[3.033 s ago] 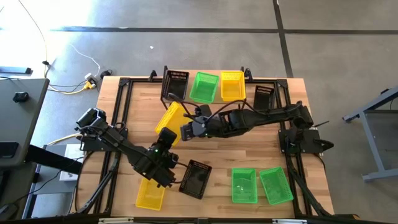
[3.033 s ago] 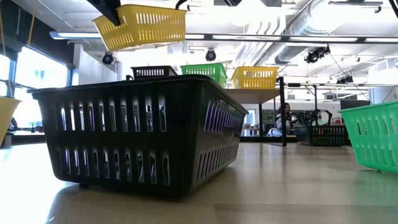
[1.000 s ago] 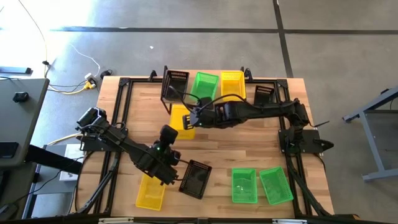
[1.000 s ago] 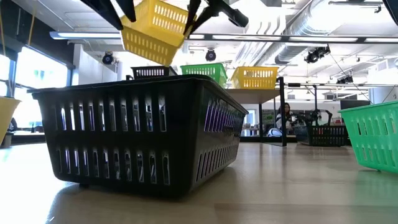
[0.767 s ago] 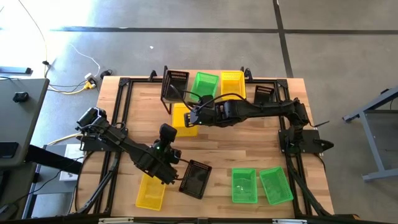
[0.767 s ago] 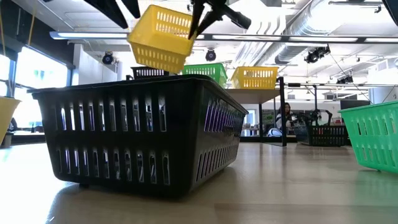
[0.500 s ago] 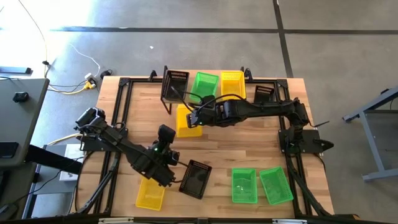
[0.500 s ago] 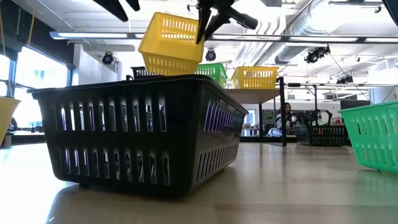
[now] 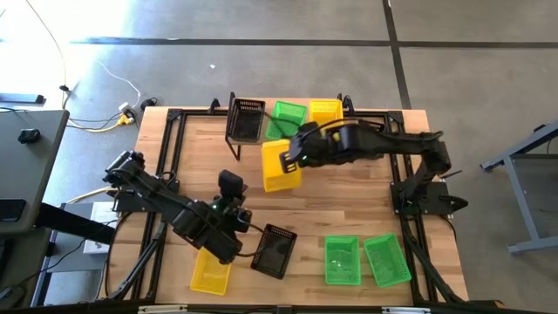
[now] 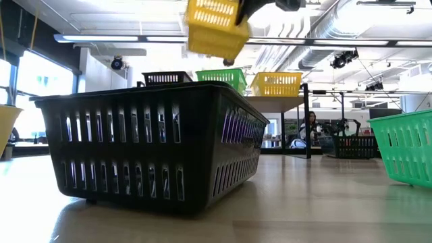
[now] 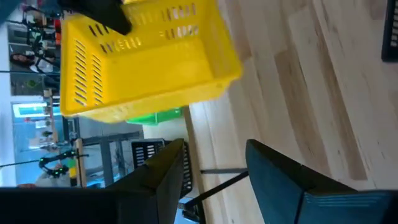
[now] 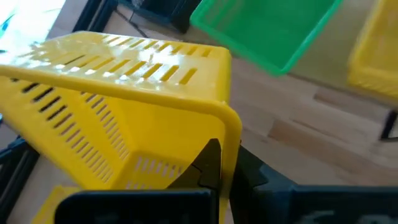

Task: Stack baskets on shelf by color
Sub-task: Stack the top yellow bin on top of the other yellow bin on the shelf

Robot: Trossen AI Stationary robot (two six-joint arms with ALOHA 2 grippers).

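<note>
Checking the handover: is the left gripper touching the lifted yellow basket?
Apart. In the left wrist view, the left gripper stands open with bare table between it and the yellow basket.

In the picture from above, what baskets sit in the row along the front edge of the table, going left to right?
Yellow basket → black basket → green basket → second green basket.

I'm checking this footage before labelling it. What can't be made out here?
- Shelf: high view, its top is covered by baskets and the right arm.
- Right gripper: low view, cut off by the top edge above the yellow basket.
- Person: low view, too small and far off.
- Left gripper: low view, out of frame.
</note>
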